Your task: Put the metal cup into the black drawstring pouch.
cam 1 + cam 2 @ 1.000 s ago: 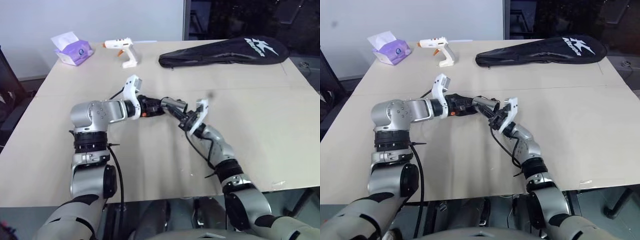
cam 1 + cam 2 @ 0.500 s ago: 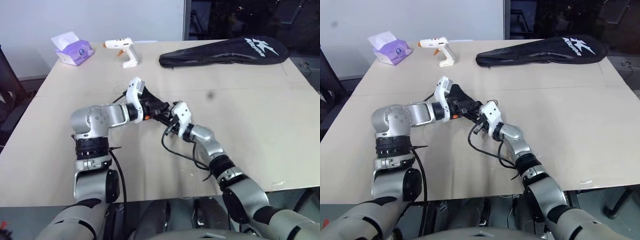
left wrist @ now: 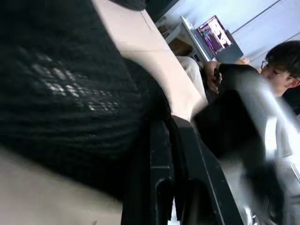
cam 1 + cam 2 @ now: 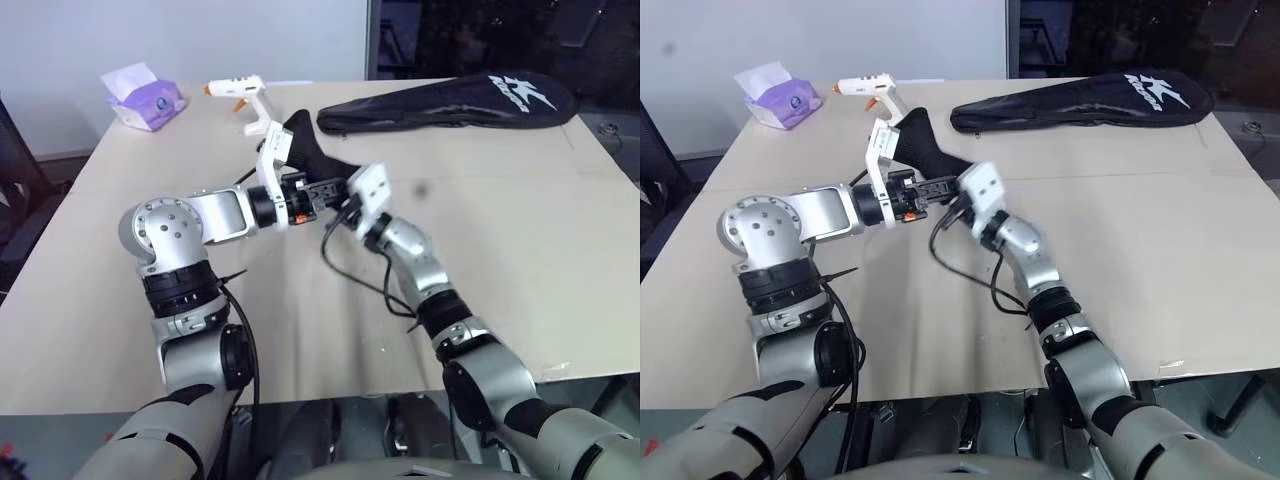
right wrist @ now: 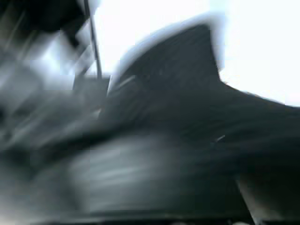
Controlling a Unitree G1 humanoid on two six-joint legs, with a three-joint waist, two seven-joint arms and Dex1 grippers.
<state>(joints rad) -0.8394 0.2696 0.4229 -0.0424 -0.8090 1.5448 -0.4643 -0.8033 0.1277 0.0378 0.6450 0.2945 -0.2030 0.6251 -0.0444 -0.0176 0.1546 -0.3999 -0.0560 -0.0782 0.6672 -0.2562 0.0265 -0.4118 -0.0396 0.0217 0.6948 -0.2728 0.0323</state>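
The black drawstring pouch (image 4: 310, 150) hangs in the air over the middle of the table, its fabric rising to a point above both hands. My left gripper (image 4: 325, 192) is shut on the pouch's lower edge. In the left wrist view the fabric (image 3: 70, 93) lies right against the closed fingers (image 3: 161, 178). My right gripper (image 4: 342, 200) is shut and meets the left one under the pouch. Whether it pinches the fabric I cannot tell. The metal cup is hidden.
A long black racket bag (image 4: 450, 100) lies at the table's far right. A white glue gun (image 4: 250, 105) and a purple tissue pack (image 4: 147, 100) sit at the far left. A black cable (image 4: 350, 270) loops under my right forearm. A person (image 3: 276, 61) sits beyond the table.
Both hands rose and drew toward the table's far side, lifting the pouch off the tabletop. The shiny cup seen between the grippers a second ago no longer shows.
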